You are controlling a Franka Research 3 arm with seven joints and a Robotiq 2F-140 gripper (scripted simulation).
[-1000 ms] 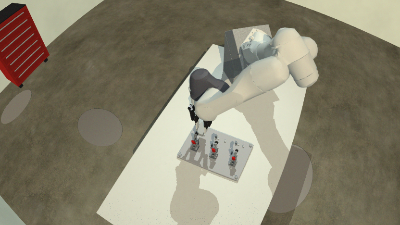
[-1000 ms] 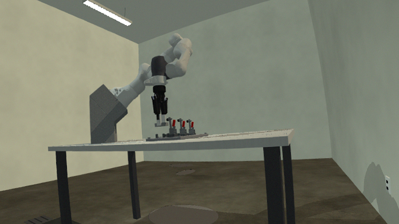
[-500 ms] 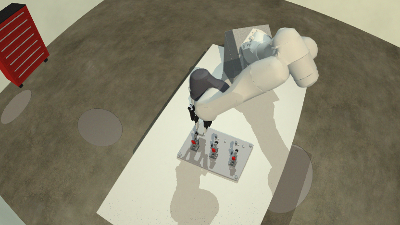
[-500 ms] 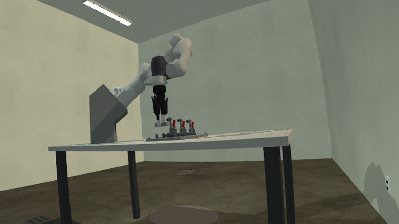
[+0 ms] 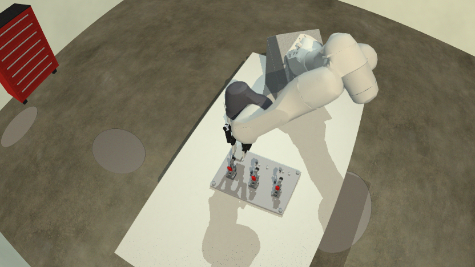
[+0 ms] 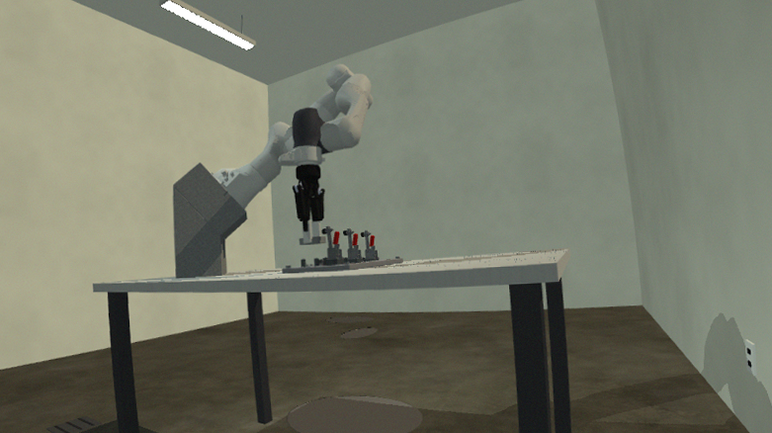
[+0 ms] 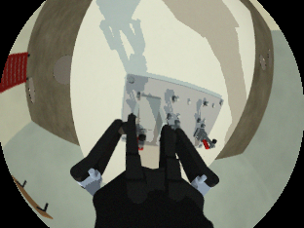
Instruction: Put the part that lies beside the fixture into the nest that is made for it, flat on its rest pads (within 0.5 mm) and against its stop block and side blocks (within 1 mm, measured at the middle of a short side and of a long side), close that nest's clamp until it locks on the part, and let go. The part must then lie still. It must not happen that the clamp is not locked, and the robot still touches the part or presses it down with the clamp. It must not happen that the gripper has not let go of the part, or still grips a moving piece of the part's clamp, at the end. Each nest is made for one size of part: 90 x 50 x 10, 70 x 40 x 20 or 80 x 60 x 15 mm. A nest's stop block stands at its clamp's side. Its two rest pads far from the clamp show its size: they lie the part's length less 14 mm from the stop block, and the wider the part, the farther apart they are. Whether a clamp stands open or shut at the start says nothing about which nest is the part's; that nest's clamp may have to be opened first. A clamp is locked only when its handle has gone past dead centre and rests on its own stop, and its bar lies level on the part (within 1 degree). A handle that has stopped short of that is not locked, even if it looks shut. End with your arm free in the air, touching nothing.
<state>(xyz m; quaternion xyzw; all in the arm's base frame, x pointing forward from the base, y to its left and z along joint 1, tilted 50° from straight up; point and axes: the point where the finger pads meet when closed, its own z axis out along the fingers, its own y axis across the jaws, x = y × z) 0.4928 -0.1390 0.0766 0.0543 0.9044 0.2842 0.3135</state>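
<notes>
My gripper (image 5: 238, 156) (image 6: 311, 238) (image 7: 147, 111) is shut on a flat grey rectangular part (image 6: 314, 241) (image 7: 147, 111). It holds the part roughly level above the robot-side end of the fixture plate (image 5: 262, 199) (image 6: 298, 269) (image 7: 151, 83), with a gap below in the exterior view. The part is beside the left clamp (image 5: 231, 173) (image 6: 335, 254). The middle clamp (image 5: 254, 181) (image 6: 354, 254) and right clamp (image 5: 277, 190) (image 6: 370, 254) stand farther along the plate. All three bars look raised, with red handles. Fingers partly hide the left clamp in the wrist view; the rest pads under the part are hidden.
The plate lies on a white table (image 5: 172, 212) (image 6: 436, 273). Raised clamp bars stand close to the fingers. Small posts and blocks rise from the plate, and round corner studs mark its corners. A red tool cabinet (image 5: 29, 56) stands far off on the floor.
</notes>
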